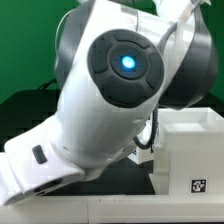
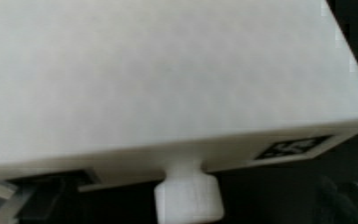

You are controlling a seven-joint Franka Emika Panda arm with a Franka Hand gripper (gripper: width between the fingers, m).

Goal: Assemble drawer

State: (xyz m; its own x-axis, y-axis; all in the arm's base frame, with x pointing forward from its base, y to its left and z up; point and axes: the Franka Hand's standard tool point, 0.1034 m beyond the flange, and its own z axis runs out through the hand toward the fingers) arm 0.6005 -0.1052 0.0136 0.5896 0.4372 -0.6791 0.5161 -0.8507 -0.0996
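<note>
1. While my hand [image 2: 179,214] hangs just over it, a white tray [image 2: 158,80] fills nearly all that my wrist sees, close beneath my palm.
2. My fingers are spread wide, but not as wide as they go. Two dark fingers show, down at the tray's front edge, and I cannot tell whether they touch the plastic.
3. A short round knob [image 2: 190,192] sticks out of the tray's front wall, between those fingers.
4. A black-and-white tag [image 2: 297,148] sits on the same front wall, on the far side of the knob from my left finger.
5. The face turned up to my palm is plain, blurred white. I cannot tell whether it is an open top or a closed side, and I see nothing lying in it.
6. In the exterior view my own arm [image 1: 110,90] hides my hand. Past it, at the exterior view's right, a white box [image 1: 190,140] stands upright on the black table [image 1: 118,178], with a tag low on its near wall.
7. That box shows a rim along its top, but only part of its inside shows. Whether it is the same piece as the tray under my palm, I cannot tell.
</note>
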